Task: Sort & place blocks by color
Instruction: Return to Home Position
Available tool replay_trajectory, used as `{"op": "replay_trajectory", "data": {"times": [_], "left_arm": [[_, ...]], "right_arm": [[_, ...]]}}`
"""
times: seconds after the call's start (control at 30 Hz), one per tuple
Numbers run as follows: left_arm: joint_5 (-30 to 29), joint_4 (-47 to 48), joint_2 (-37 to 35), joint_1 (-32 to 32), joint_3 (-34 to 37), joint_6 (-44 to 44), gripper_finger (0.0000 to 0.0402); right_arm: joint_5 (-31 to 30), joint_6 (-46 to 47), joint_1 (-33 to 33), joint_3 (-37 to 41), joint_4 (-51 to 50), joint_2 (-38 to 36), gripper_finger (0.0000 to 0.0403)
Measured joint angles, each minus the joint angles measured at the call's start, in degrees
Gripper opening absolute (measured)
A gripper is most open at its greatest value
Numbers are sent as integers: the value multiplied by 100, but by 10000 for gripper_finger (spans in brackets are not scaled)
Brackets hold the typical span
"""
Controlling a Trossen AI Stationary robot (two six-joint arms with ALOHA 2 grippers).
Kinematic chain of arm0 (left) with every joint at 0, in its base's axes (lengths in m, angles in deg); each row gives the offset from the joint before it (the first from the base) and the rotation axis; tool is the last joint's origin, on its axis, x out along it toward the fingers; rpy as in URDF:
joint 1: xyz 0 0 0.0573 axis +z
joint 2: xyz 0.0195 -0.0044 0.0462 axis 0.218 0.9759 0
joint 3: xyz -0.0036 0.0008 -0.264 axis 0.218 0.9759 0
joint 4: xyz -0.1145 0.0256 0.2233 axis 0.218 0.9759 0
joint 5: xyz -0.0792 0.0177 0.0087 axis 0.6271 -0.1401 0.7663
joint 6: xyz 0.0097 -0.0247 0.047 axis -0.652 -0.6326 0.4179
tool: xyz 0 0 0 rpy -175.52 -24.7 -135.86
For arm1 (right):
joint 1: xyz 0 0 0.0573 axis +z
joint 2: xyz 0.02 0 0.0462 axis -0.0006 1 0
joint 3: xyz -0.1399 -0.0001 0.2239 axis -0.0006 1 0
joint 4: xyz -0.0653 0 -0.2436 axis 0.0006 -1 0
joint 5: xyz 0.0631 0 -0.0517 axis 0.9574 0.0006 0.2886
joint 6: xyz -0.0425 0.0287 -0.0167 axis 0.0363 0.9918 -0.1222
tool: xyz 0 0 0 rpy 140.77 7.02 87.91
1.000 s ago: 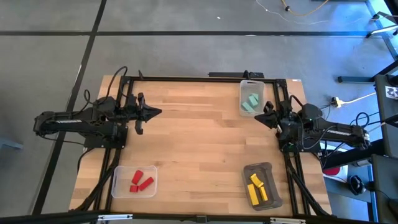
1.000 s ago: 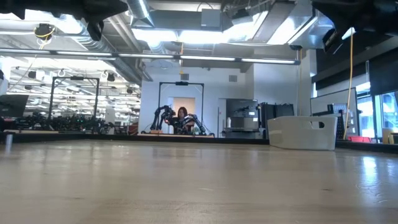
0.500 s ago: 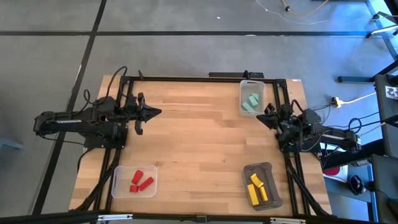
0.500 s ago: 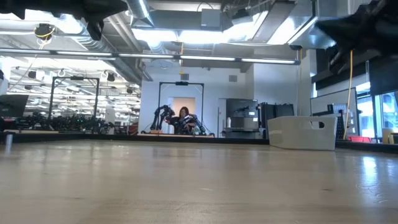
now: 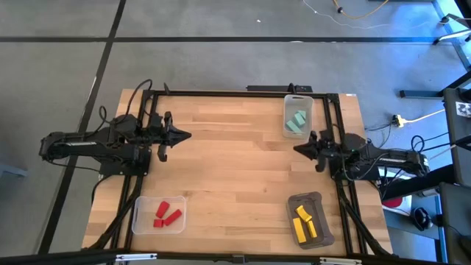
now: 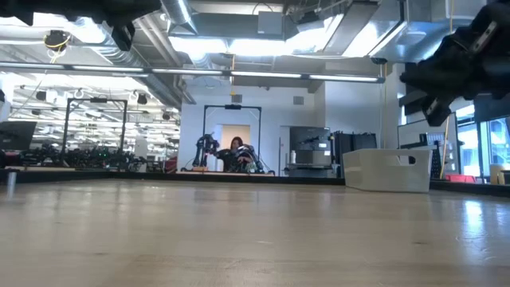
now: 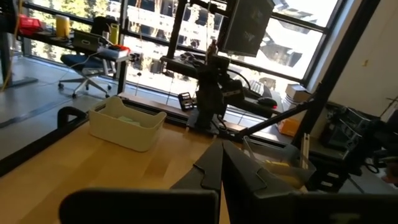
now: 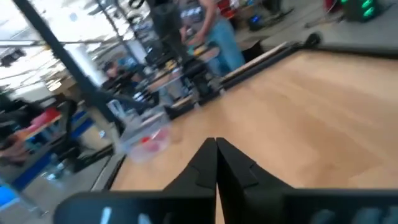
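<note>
Red blocks (image 5: 165, 213) lie together in the clear bin (image 5: 158, 230) at the near left corner of the table (image 5: 235, 169). The teal blocks (image 5: 296, 121) are in the other clear bin (image 5: 298, 99) at the far right, and the yellow blocks (image 5: 304, 221) in the dark bin (image 5: 313, 197) at the near right. No block shows loose on the wood, so you can take the sorting as done, each colour in its own bin. That would explain why both arms sit at their own sides, neither over a bin. Your left hand (image 5: 179, 135) hangs over the left part of the table, fingers (image 7: 208, 171) pressed together to a point, holding nothing. Your right hand (image 5: 300, 148) is near the right edge, between the teal and yellow bins, likewise closed tight on nothing.
</note>
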Motion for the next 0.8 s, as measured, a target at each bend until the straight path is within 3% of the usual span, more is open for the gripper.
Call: {"op": "replay_trajectory", "data": {"times": [0.13,0.3,0.8], "left_arm": [[50,19,0,0,0,0,0],[50,60,0,0,0,-13,0],[-107,162,-143,4,-2,-218,0]], "right_arm": [[162,180,229,2,6,58,0],[-83,-142,500,2,-32,69,0],[-80,-272,538,2,-31,69,14]]}}
